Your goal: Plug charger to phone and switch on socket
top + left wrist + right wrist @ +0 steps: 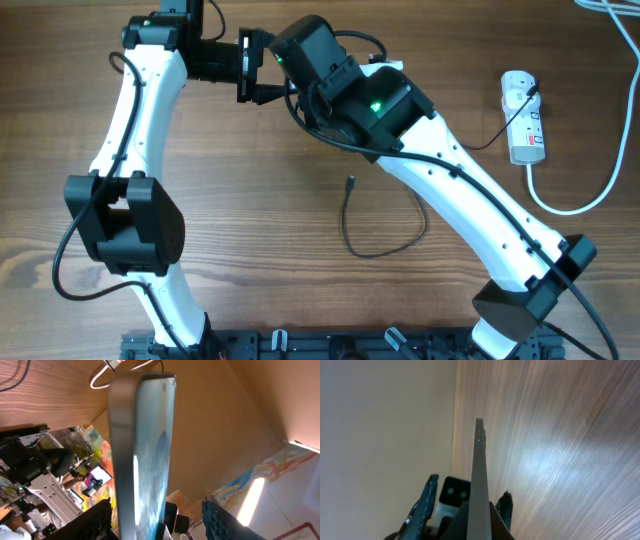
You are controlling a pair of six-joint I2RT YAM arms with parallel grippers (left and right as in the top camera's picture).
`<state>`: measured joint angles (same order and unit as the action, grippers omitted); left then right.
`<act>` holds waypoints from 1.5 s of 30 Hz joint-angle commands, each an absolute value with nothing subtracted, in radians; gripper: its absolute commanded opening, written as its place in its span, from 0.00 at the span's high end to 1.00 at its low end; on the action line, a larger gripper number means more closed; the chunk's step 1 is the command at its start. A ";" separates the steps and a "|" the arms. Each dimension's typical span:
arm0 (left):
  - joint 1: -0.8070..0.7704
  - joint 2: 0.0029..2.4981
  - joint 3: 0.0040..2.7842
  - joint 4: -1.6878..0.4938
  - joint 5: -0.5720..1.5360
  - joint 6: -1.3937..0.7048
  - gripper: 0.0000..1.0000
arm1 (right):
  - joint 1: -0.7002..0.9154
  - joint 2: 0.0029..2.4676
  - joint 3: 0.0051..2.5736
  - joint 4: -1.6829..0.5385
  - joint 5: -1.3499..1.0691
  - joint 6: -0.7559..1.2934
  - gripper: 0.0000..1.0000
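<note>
The phone is off the table, between both grippers, with its cyan screen edge-on to the cameras. In the right wrist view the phone is a thin grey edge. My right gripper is shut on its near end. My left gripper is open around the phone, with a gap on the screen side. In the overhead view the left gripper meets the right wrist, which hides the phone. The charger lies looped on the table, its tip free. The socket lies at the right.
The socket's thick white cord curves along the right edge of the table. The right arm stretches diagonally over the middle of the table, above part of the charger cable. A black and white part of the left arm shows beside the phone's near end.
</note>
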<state>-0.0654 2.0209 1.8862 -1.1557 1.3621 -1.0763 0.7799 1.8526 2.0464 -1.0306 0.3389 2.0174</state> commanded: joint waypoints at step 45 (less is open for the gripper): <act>-0.050 1.984 1.905 -1.013 1.549 -0.864 0.96 | 0.362 1.615 1.505 -1.293 -0.125 0.547 0.15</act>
